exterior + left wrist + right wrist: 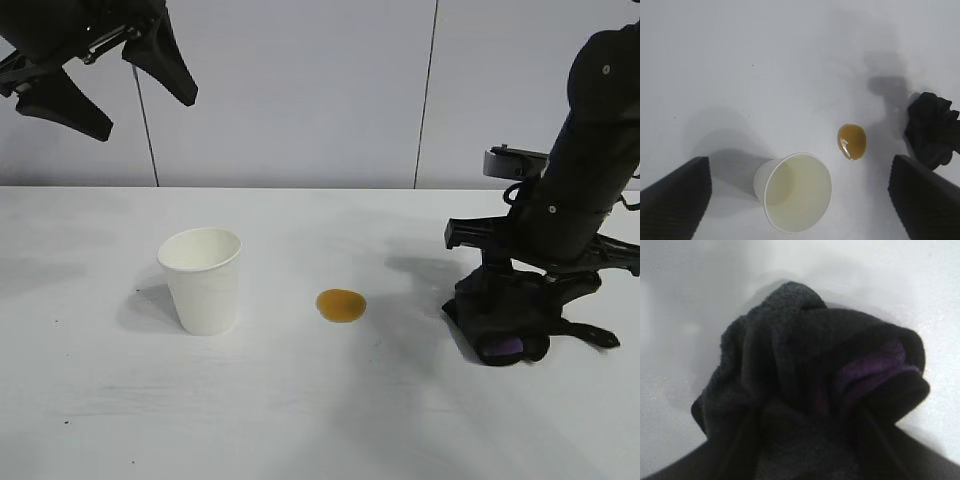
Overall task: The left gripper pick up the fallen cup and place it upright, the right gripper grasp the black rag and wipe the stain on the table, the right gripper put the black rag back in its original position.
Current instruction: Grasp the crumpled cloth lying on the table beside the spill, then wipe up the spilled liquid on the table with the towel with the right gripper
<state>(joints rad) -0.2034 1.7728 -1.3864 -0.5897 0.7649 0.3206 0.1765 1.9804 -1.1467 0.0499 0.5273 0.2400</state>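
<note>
The cup [202, 279] stands upright; the left gripper [100, 75] hangs spread above it. The right gripper [515, 300] looks clamped on the black rag [500, 325], right of the stain [341, 305]. Lift slightly, drag flat across it

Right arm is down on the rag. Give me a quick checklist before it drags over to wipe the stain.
1. Cup upright, standing apart from the stain: ok.
2. Left gripper raised clear above the table, jaws open: ok.
3. Right gripper down on the black rag, jaws shut on it: ok.
4. Rag bunched, folds gathered in the right wrist view: ok.
5. Bare tabletop between rag and stain: ok.
6. Rag's loop strap free of snags: cannot tell.
</note>
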